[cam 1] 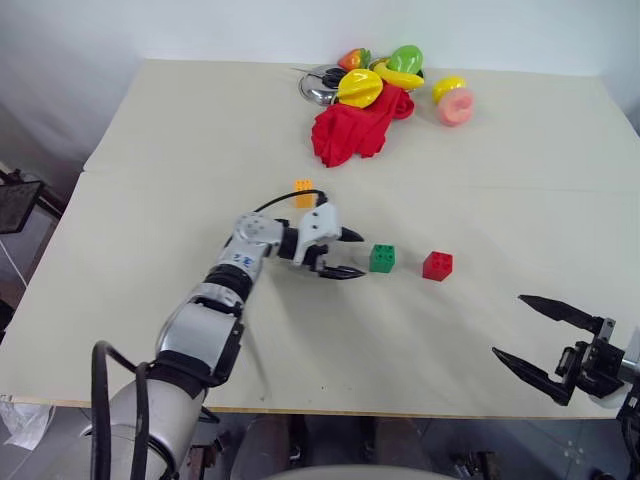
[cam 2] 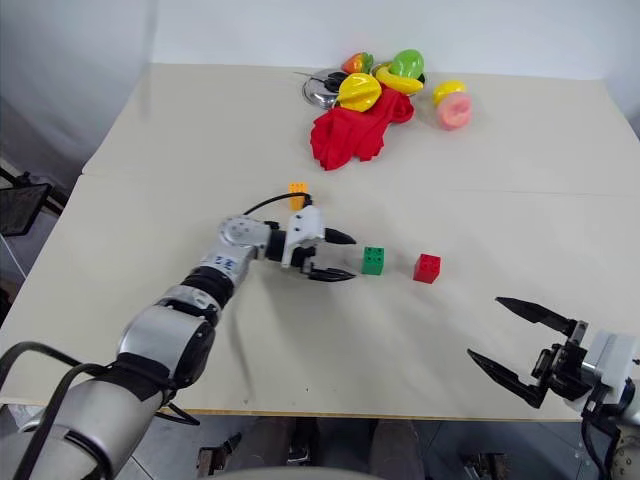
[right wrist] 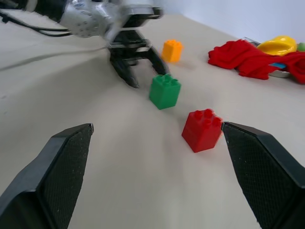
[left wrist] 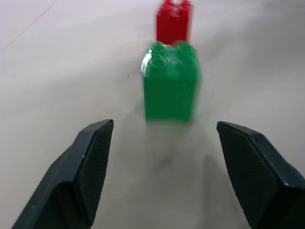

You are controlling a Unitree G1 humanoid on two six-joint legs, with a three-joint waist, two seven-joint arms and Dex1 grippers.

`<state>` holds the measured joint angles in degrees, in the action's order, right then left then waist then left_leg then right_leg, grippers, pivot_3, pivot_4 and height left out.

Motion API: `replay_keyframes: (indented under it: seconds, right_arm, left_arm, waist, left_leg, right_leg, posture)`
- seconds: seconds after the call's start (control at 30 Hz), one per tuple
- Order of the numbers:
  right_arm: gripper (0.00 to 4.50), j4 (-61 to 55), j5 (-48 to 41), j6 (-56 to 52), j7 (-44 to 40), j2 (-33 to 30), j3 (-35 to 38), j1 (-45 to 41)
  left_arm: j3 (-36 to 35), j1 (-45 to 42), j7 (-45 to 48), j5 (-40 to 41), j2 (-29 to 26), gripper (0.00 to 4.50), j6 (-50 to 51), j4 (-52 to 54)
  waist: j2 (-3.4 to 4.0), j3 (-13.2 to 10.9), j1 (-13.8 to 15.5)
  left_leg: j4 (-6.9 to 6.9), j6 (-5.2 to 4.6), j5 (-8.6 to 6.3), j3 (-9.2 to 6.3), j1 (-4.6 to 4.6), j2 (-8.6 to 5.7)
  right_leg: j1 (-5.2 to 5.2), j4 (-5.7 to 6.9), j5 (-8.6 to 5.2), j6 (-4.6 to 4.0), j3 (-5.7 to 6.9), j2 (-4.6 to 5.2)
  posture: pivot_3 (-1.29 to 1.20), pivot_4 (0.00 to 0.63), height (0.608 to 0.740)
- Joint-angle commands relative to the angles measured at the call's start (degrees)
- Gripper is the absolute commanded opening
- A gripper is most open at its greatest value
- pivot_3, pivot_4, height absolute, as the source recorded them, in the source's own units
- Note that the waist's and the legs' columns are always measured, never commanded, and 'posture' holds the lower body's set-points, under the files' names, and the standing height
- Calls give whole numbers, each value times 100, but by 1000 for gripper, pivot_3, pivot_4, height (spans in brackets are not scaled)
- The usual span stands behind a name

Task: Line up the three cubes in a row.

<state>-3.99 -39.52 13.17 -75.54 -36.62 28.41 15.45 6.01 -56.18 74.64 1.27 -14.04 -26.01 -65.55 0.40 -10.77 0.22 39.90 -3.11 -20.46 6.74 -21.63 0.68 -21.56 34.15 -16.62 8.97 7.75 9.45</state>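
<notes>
The left hand (cam 1: 348, 254), fingers spread and empty, sits just beside the small green studded plastic cube (cam 1: 382, 258), with the red studded cube (cam 1: 437, 265) near on its right, so two look aligned while the orange-yellow studded cube (cam 1: 303, 192) waits behind; the right hand (cam 1: 532, 335) hangs spread.

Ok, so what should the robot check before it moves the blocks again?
1. Left tool open and let go of the green cube: ok, nothing between its fingers.
2. Green cube upright beside the red cube, with a gap: ok.
3. All three cubes in a row: not ok, the orange-yellow cube sits apart, farther back on the table.
4. Right tool open and empty: ok.
5. Red cloth and toy fruits away from the cubes: ok.
</notes>
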Motion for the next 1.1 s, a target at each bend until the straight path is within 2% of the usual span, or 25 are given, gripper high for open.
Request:
replay_keyframes:
  seconds: [0.03, 0.07, 0.17, 0.33, 0.5, 0.63, 0.8, 0.9, 1.0, 1.1]
  right_arm:
    - [4500, -71, -286, -142, 216, 111, 56, -340]
    - [4500, -91, -329, -212, 386, 165, 46, -521]
    - [4500, -69, -342, -386, 793, 374, -39, -902]
    - [4500, 214, -115, -191, 1046, 623, -117, -1248]
    - [4500, 566, -99, -37, 1302, 754, -8, -1677]
    - [4500, 676, 9, 125, 1325, 846, -78, -1811]
    - [4500, 763, 60, 106, 1264, 804, -175, -1919]
    - [4500, 686, 3, -57, 1265, 694, -184, -1975]
    - [4500, 462, -78, -401, 1162, 554, -289, -1826]
    - [4500, 324, -71, -661, 1073, 404, -346, -1638]
  left_arm:
    - [-349, 661, 543, 594, -461, 4178, 119, 1075]
    - [-514, 1062, 516, 825, -657, 4450, 322, 1645]
    - [-1131, 2422, -33, 1504, -1087, 4479, 1095, 3515]
    - [-2187, 4558, -1621, 1855, -1395, 4479, 2042, 5912]
    - [-3325, 5925, -3346, 2255, -1066, 4479, 2876, 7303]
    - [-3389, 6716, -3769, 2415, -797, 4479, 3169, 8144]
    - [-3019, 6801, -3818, 2411, -898, 4479, 3398, 8384]
    - [-2580, 6304, -4041, 2285, -1073, 4479, 3881, 8489]
    - [-1813, 5460, -4106, 2058, -1218, 4479, 4465, 8328]
    - [-1174, 4486, -4549, 1621, -984, 4479, 4860, 7759]
  waist:
    - [2, 1, -29]
    - [2, 1, -32]
    - [3, 1, -78]
    - [4, 1, -37]
    - [8, -1, -7]
    - [11, 1, -14]
    - [10, 1, -11]
    - [11, 1, -6]
    - [12, 1, 32]
    - [19, 6, 39]
  left_leg:
    - [1, 0, 0, -2, 0, 1]
    - [1, 0, 0, -4, 0, 1]
    - [6, 1, -1, -6, 1, 2]
    - [9, 1, -1, -23, 3, 0]
    - [15, 0, -1, -31, 12, -6]
    - [11, 6, -5, -32, 21, -4]
    - [10, 7, -5, -19, 22, -4]
    - [9, 7, -4, -15, 23, -3]
    - [10, 6, -4, -13, 22, -6]
    - [9, 5, -3, -7, 23, -7]
  right_leg:
    - [0, 3, -1, -2, 1, 0]
    - [0, 3, -1, -2, 1, 0]
    - [1, 11, -1, -2, -7, 4]
    - [11, 13, -3, -5, -4, 8]
    - [24, 21, -2, -7, -9, 21]
    - [29, 21, -3, -10, -16, 20]
    - [22, 28, -5, -13, -13, 16]
    - [18, 33, -5, -14, -16, 15]
    - [17, 38, -5, -14, -17, 15]
    - [15, 39, -5, -14, -20, 12]
  posture:
    - [0, 150, 740]
    - [0, 150, 740]
    - [0, 150, 740]
    - [0, 150, 740]
    - [0, 150, 740]
    - [0, 150, 740]
    - [0, 150, 740]
    - [0, 150, 740]
    - [0, 150, 740]
    - [0, 150, 740]
